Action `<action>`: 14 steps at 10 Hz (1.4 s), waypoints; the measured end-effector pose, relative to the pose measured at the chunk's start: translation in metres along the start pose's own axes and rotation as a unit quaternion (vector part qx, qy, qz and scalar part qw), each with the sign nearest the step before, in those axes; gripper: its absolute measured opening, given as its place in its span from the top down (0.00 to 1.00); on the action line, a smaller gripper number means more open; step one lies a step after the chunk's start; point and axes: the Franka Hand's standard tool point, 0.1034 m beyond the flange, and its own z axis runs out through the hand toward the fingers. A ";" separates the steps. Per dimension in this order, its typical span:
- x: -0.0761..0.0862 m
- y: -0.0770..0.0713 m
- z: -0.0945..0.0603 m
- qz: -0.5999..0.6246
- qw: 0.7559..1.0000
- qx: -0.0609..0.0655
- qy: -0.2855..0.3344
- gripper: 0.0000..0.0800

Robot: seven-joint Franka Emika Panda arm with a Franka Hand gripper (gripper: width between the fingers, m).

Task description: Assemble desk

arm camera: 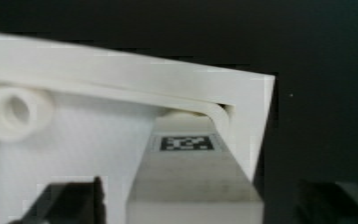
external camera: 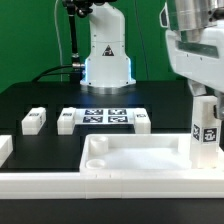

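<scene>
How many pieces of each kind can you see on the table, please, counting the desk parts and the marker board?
Desk top: 1
Legs: 4 (three lying loose, one upright at the desk top's corner)
Marker board: 1
Total: 6

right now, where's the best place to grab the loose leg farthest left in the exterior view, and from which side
Come straight down and pinch the leg across its two flat side faces, midway. It's a long square bar on the table, apart from the next leg, so the end effector should probably fit around it.
</scene>
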 end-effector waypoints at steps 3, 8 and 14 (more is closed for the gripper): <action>-0.006 -0.001 0.002 -0.182 0.983 -0.008 0.008 0.19; 0.005 0.004 0.002 -0.569 0.821 -0.034 0.018 0.19; 0.004 0.003 0.003 -0.442 0.896 -0.029 0.022 0.64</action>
